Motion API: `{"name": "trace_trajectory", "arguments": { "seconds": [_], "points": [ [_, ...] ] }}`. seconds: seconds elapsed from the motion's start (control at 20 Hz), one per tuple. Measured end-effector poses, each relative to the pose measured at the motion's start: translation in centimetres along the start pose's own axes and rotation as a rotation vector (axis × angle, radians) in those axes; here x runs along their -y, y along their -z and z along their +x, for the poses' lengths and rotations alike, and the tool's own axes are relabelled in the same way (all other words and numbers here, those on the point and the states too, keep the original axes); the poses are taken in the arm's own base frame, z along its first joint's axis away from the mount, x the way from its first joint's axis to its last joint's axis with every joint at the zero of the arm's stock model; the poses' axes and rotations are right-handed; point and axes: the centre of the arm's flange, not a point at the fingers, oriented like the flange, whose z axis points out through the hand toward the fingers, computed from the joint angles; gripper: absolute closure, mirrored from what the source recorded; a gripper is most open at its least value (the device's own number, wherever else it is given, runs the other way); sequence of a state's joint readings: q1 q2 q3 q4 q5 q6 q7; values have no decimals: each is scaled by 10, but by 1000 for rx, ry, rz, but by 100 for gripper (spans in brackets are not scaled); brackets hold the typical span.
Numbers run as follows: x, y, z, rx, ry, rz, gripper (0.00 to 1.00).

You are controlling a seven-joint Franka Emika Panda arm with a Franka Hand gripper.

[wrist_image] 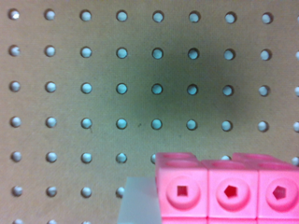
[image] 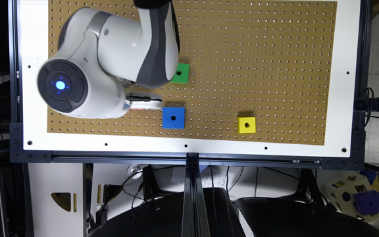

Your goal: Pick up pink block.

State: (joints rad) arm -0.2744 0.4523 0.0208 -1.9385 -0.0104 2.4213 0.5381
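Observation:
The pink block (wrist_image: 229,189) is a row of joined pink cubes with round sockets. In the wrist view it sits close to the camera, well nearer than the pegboard (wrist_image: 93,93) behind it. A pale finger (wrist_image: 138,200) presses against one end of it, and the opposite finger is hidden. My gripper (image: 145,102) shows in the exterior view as a white part under the arm, just to the exterior view's left of the blue cube (image: 173,117). A thin pink strip (image: 141,108) peeks out beneath it.
A green cube (image: 180,73) lies partly under the arm, and a yellow cube (image: 246,124) sits further to the exterior view's right. The brown pegboard (image: 258,49) is bare beyond them. The white table border (image: 189,144) runs along the front.

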Motion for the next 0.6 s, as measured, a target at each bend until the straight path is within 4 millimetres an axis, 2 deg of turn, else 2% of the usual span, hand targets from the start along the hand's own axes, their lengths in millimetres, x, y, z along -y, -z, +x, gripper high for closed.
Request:
{"name": "trace_trajectory", "arguments": {
  "seconds": [0.15,0.3,0.6],
  "points": [
    [-1,24,-1,2,0,-2,100],
    [-1,38,-2,0,1,-2,100],
    [-1,42,-2,-2,1,-1,100]
  ]
}}
